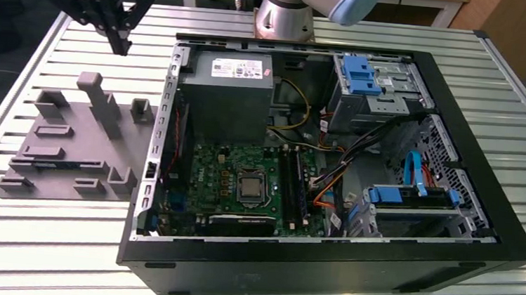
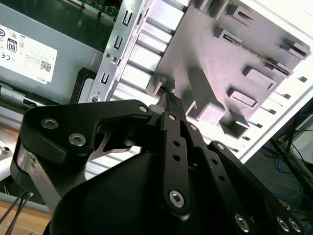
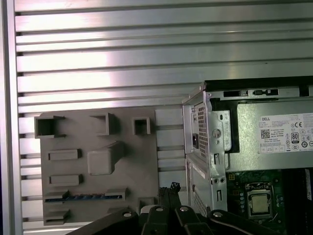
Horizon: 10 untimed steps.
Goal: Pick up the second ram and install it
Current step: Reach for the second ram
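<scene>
The second ram [image 3: 83, 197] is a thin blue stick standing on edge in a slot of the grey holder plate [image 3: 142, 161]. In the exterior view it is a dark strip [image 1: 50, 164] near the front of that plate [image 1: 77, 122]. My gripper [image 1: 119, 46] hangs high above the table behind the plate, at the exterior view's far left. Its fingers are shut with nothing between them. In both wrist views the closed tips [image 3: 168, 188] [image 2: 168, 98] point down at the plate's edge beside the computer case, well apart from the ram.
The open black computer case [image 1: 329, 262] lies to the exterior view's right of the plate. Inside are a grey power supply [image 1: 230, 92], the processor [image 1: 251, 187], long black slot rails [image 1: 296, 185] and loose cables [image 1: 336, 174]. Tall grey posts [image 1: 98, 99] rise from the plate.
</scene>
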Each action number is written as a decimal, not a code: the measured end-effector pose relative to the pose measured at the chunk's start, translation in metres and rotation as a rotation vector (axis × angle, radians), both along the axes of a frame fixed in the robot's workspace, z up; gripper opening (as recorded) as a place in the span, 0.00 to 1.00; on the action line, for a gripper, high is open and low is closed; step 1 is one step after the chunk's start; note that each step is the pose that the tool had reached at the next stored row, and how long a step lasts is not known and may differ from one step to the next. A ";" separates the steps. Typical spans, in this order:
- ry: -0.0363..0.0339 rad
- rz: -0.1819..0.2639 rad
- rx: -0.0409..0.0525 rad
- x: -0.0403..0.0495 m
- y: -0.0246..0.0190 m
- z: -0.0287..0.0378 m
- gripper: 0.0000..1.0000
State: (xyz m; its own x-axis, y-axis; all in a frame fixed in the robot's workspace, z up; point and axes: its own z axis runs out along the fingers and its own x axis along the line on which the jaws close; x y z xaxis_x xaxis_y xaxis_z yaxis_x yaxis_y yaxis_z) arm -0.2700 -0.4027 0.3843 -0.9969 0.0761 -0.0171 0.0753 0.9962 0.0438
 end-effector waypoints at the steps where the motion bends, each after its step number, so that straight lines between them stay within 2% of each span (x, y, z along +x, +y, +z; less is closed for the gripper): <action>1: 0.0000 0.000 0.0000 -0.0004 0.0000 -0.0001 0.11; 10: 0.0002 0.000 0.0000 -0.0022 0.0000 -0.0005 0.11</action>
